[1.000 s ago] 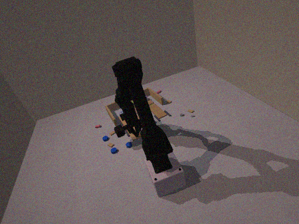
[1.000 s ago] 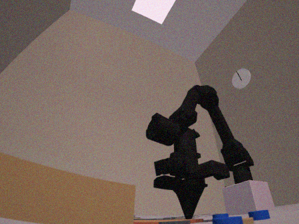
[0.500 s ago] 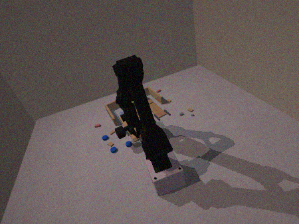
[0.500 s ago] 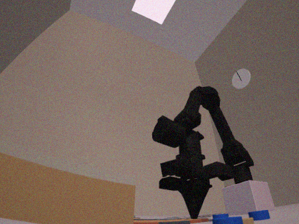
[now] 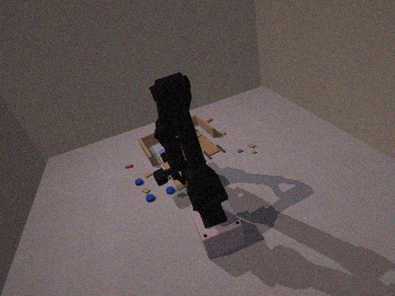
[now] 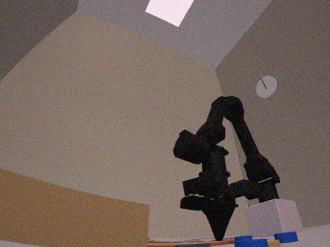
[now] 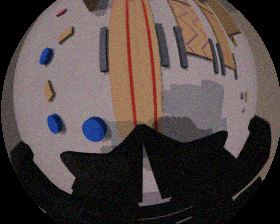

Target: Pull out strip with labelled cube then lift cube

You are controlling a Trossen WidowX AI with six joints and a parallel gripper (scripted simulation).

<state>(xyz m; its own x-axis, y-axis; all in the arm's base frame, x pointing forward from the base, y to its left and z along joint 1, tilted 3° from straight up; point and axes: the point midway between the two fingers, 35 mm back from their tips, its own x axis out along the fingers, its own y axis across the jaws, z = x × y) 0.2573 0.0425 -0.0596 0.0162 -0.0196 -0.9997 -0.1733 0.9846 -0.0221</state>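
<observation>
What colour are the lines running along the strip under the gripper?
Red: two lines along the tan strip, clearest in the wrist view.

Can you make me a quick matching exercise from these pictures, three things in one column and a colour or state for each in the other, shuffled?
Column one:
1. hand
2. round discs
3. lines on the strip

Column two:
A. red
B. shut, holding nothing
C. blue

Pairs: 1-B, 2-C, 3-A
</observation>
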